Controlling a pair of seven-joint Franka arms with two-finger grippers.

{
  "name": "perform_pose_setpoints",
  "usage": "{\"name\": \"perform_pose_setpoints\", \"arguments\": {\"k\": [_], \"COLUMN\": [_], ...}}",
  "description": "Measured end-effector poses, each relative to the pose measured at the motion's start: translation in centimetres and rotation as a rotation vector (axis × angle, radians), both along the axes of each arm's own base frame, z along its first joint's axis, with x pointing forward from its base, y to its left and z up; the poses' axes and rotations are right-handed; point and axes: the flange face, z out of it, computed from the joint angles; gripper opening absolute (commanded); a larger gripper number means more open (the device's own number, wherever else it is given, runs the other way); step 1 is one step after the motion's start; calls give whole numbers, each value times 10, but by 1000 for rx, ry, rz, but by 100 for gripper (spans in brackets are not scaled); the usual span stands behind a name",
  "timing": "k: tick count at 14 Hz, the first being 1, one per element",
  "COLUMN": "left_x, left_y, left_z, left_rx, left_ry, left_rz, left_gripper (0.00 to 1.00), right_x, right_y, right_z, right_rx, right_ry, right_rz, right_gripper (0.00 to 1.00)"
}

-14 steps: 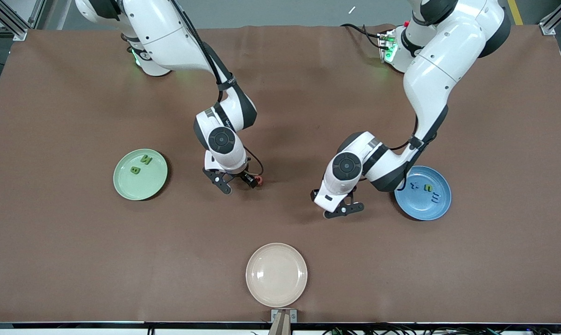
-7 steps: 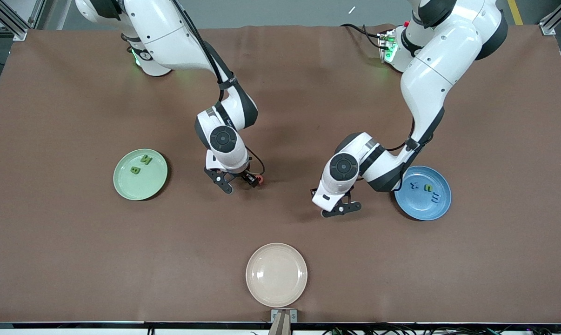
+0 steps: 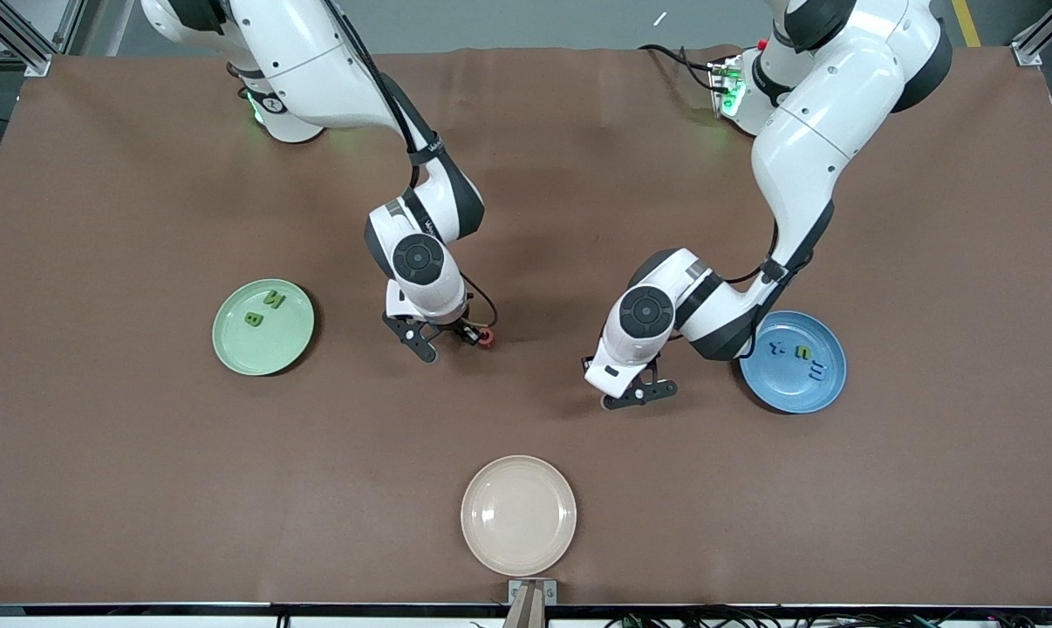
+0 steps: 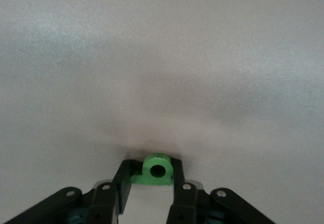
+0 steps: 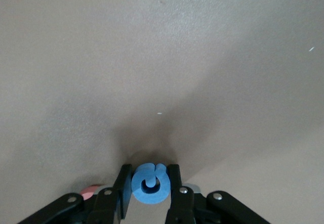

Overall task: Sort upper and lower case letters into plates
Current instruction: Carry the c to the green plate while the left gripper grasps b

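Note:
My left gripper point(image 4: 152, 169) is down at the table mat, shut on a small green letter point(image 4: 157, 170) with a round hole. In the front view this gripper point(image 3: 639, 394) sits between the cream plate and the blue plate point(image 3: 783, 388), which holds three small letters point(image 3: 803, 352). My right gripper point(image 5: 150, 176) is shut on a blue curled letter point(image 5: 150, 183); in the front view it point(image 3: 446, 342) is low near the table's middle. A pinkish-red letter point(image 3: 486, 337) lies right beside it. The mint green plate point(image 3: 269, 353) holds two green letters point(image 3: 254, 319).
A cream-beige plate point(image 3: 518, 515) with nothing on it lies near the table's front edge, nearer the camera than both grippers. Brown mat covers the table around the plates.
Both grippers have closed their fingers, the left on the green letter and the right on the blue one. The left hand has shifted slightly; the right arm has barely moved.

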Motion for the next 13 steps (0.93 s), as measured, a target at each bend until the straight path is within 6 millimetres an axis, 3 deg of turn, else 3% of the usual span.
{"name": "perform_pose_setpoints", "arguments": {"k": [3, 7, 10, 13], "left_x": [2, 15, 25, 29], "left_y": [1, 12, 33, 73], "left_z": [0, 9, 43, 93], "left_rx": [-4, -3, 50, 72], "left_ry": [-8, -34, -29, 1], "left_rz": [3, 23, 1, -61], "left_gripper": [20, 20, 20, 20], "right_x": [17, 54, 65, 61], "right_y": [-31, -115, -173, -221], "right_z": [6, 58, 82, 78], "right_rx": [-27, -12, 15, -25], "right_ry": [50, 137, 178, 199], "right_rz": [30, 105, 166, 215], "right_gripper": [3, 3, 3, 3]}}
